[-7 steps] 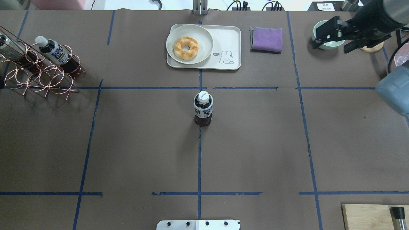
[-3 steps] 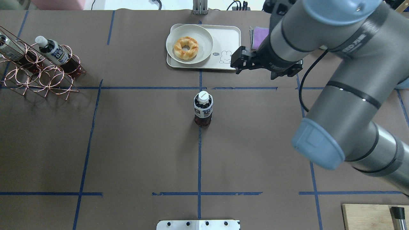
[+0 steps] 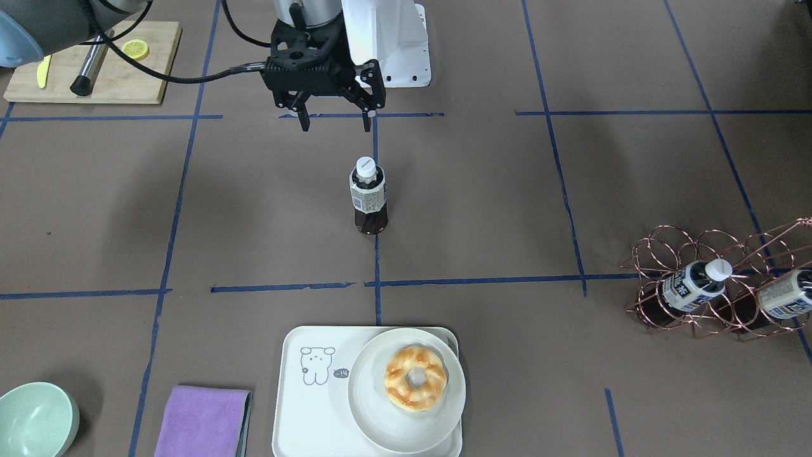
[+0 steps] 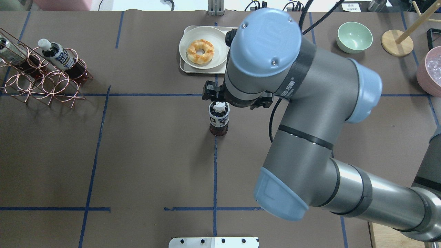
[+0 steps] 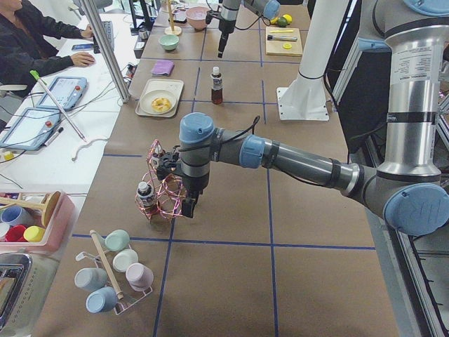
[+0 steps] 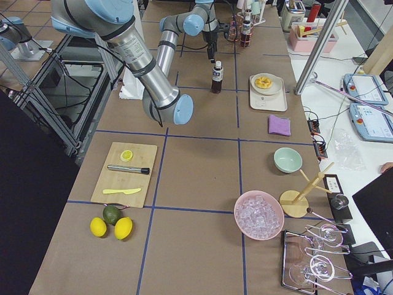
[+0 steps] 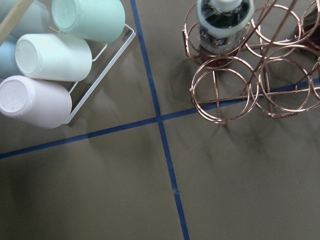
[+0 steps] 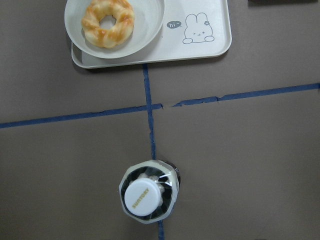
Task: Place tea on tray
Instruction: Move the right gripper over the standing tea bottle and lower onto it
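The tea bottle (image 3: 368, 197) stands upright on the table's middle line, with a white cap and dark liquid; it also shows in the overhead view (image 4: 218, 119) and the right wrist view (image 8: 149, 192). The cream tray (image 3: 311, 406) with the line-drawn animal lies further out from the robot (image 8: 210, 40). My right gripper (image 3: 335, 120) is open and empty, hanging above the bottle and apart from it. In the overhead view its wrist covers the gripper and part of the tray (image 4: 193, 70). My left gripper (image 5: 189, 207) hangs beside the copper rack; it is open.
A round plate with a doughnut (image 3: 415, 377) fills one half of the tray. A purple cloth (image 3: 203, 422) and a green bowl (image 3: 35, 419) lie beside the tray. A copper wire rack (image 3: 717, 285) holds two more bottles. A cutting board (image 3: 95, 63) sits near the robot's base.
My right arm has swung in from the far right corner, past the tray, to above the tea bottle. The bottle has not moved.
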You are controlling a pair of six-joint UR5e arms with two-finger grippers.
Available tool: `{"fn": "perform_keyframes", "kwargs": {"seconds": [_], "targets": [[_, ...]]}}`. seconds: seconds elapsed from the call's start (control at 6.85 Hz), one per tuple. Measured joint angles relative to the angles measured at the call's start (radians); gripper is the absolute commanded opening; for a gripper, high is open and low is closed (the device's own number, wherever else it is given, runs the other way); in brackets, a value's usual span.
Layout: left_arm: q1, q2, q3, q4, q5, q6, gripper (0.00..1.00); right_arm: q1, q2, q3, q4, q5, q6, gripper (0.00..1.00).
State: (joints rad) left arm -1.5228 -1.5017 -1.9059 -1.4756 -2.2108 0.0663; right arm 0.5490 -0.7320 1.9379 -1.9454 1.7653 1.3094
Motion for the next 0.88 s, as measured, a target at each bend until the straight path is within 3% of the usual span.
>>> {"fn": "perform_keyframes", "kwargs": {"seconds": [0.58,0.88], "targets": [[-0.006,0.028,-0.001,-0.003,-0.007,0.018,1.00,-0.033,0.093,-0.167,0.010,-0.040,-0.010,0.90],[-0.006,0.033,0.001,-0.004,-0.007,0.019,1.00,-0.033,0.113,-0.223,0.033,-0.056,-0.027,0.80]]}}
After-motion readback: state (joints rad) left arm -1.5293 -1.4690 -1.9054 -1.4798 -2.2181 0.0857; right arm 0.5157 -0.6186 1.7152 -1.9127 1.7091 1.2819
